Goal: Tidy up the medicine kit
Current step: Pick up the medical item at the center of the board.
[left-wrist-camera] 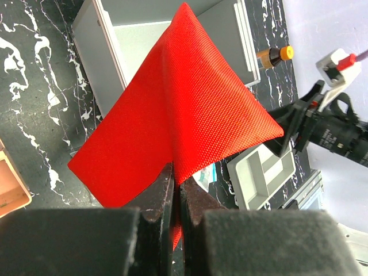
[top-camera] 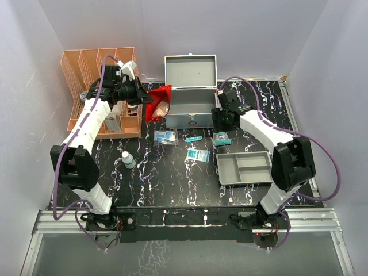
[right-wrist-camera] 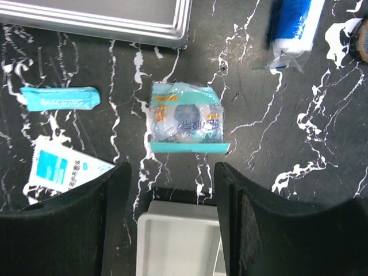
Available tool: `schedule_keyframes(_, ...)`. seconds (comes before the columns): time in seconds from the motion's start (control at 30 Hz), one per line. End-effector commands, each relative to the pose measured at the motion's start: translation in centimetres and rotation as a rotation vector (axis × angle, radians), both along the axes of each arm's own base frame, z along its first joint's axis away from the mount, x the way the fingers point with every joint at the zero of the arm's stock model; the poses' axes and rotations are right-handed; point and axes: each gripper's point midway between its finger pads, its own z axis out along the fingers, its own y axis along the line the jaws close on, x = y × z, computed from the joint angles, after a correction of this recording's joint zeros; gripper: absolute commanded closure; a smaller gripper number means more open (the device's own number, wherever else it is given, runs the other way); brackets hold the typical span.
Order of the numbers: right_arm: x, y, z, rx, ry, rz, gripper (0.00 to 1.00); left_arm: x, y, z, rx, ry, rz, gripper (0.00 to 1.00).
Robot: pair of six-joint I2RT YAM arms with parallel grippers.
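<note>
Organizer rack (top-camera: 98,86), orange plastic, sits in the upper left of the overhead view against the back wall. Right in front of it, the left gripper (left-wrist-camera: 177,187) is clenched tight on a corner of the red pouch (left-wrist-camera: 178,115). The fabric hangs off the pinch in a tent shape, lifted clear of the black marbled table (top-camera: 172,190). Lower down on the left, a small white bottle (top-camera: 128,160) stands upright on its own.

Moving to the middle, the medicine kit (top-camera: 191,92) is at top centre of the overhead shot. Its lid is flipped up toward the back wall and the latch side faces the arms. The pouch dangles just off its left front corner.

In front of the kit a few packets are scattered on the table. There's a clear one with blue print (top-camera: 165,136), a thin teal strip (right-wrist-camera: 60,99) and a white-and-blue sachet (top-camera: 198,155).

Further right, the right gripper (right-wrist-camera: 172,169) hovers low with its fingers spread apart and nothing between them. A teal-edged packet (right-wrist-camera: 186,123) lies flat on the table just ahead of the tips.

Lower right of that is the grey divided tray (top-camera: 244,168), close to the right arm's elbow.
</note>
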Motion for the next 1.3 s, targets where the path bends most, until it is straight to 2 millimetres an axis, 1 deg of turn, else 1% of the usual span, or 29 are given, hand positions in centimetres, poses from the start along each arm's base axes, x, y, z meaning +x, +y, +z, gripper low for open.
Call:
schedule_keyframes(0.0, 2.6, 0.1, 0.2, 0.009, -0.061, 0.003, 0.42, -0.2, 0.2, 3.7, -0.013, -0.088, -0.007, 1.00)
schedule_keyframes(0.07, 2.9, 0.0, 0.0, 0.005, -0.061, 0.002, 0.42, -0.2, 0.2, 3.7, -0.014, -0.087, -0.006, 1.00)
schedule_keyframes(0.13, 3.1, -0.3, -0.7, -0.001, -0.045, 0.002, 0.41, -0.1, 0.2, 3.6, -0.015, -0.084, -0.004, 1.00)
schedule_keyframes(0.2, 3.1, -0.5, -0.6, -0.004, -0.043, 0.001, 0.41, -0.1, 0.1, 3.7, -0.016, -0.088, -0.004, 1.00)
schedule_keyframes(0.27, 3.1, -0.6, -2.0, -0.015, -0.013, 0.001, 0.41, 0.0, 0.2, 3.7, -0.015, -0.088, -0.003, 1.00)
schedule_keyframes(0.57, 3.2, -0.3, -3.7, -0.008, 0.015, -0.004, 0.41, 0.2, 0.1, 3.7, -0.013, -0.087, -0.003, 1.00)
schedule_keyframes(0.93, 3.0, -0.6, -6.1, -0.029, 0.051, -0.007, 0.39, 0.2, 0.1, 3.7, -0.014, -0.089, -0.004, 1.00)
schedule_keyframes(1.17, 2.3, -1.4, -7.6, -0.066, 0.085, -0.024, 0.37, 0.1, 0.1, 3.7, -0.017, -0.088, -0.007, 1.00)
schedule_keyframes(1.27, 2.1, -1.2, -8.3, -0.060, 0.100, -0.026, 0.37, 0.1, 0.1, 3.8, -0.020, -0.090, -0.007, 1.00)
